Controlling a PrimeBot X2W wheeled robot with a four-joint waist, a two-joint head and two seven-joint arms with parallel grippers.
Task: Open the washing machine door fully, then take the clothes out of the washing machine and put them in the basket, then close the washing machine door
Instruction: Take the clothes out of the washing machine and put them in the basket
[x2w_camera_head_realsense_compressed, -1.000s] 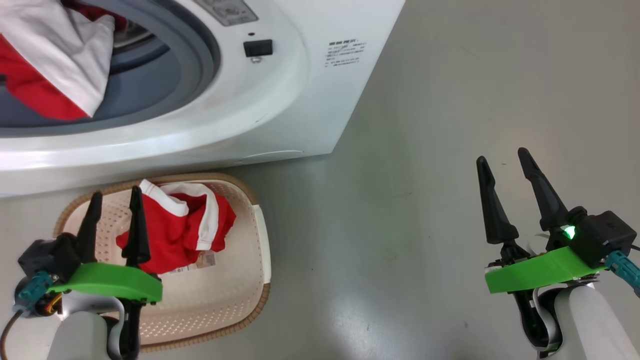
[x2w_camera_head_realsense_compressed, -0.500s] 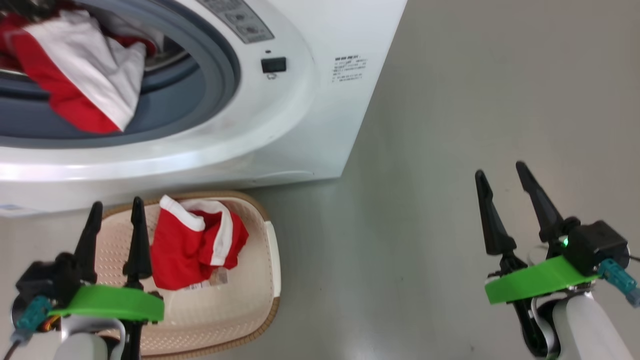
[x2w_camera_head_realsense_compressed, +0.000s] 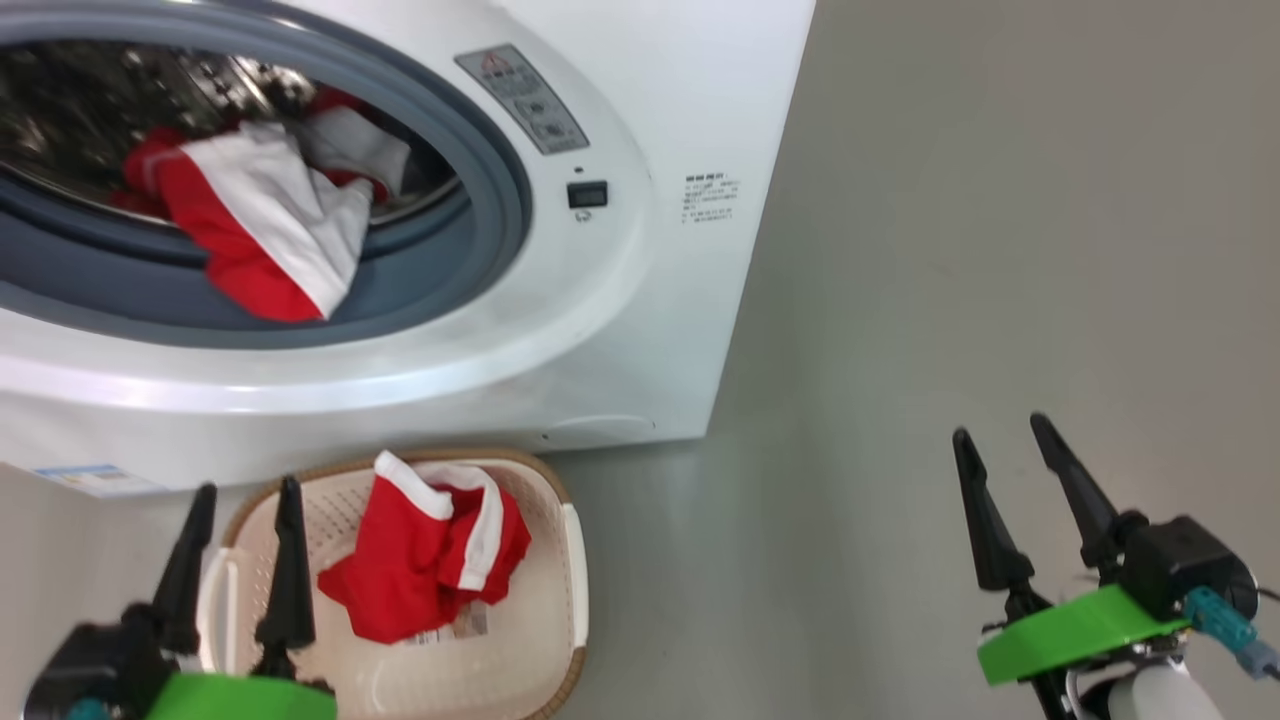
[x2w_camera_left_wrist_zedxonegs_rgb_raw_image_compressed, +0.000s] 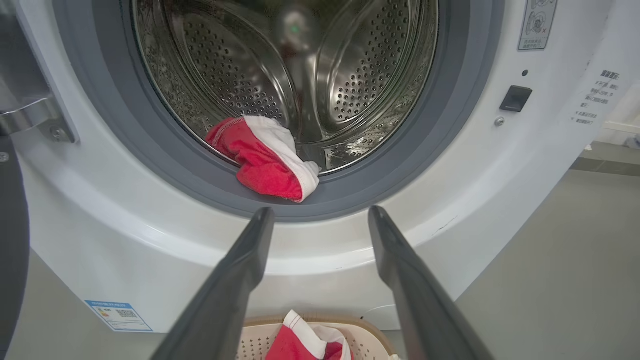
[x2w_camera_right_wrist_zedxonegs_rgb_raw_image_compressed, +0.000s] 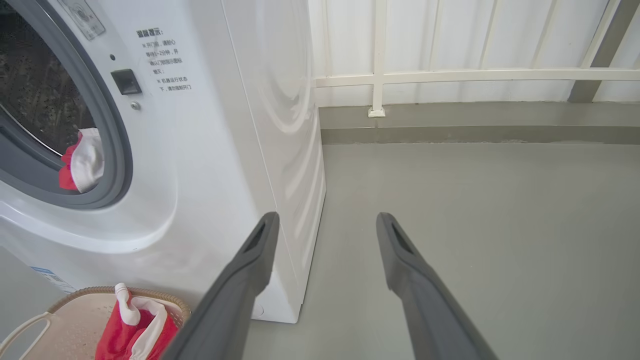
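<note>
So the washing machine is seen with its mouth uncovered, and the washing machine door is caught as a dark slab at the left edge of the left wrist view, next to a metal hinge. One red-and-white garment is draped out of the steel drum and over the grey gasket, hanging at the lower lip. A second red garment with white trim is already lying in the cream basket, which is parked on the floor right against the machine's front, below the opening. The left gripper is held over the basket's near-left side, fingers spread, nothing pinched. The right gripper is kept well off to the right over bare floor, also spread wide and empty. A small blue label is stuck at the machine's lower front corner.
</note>
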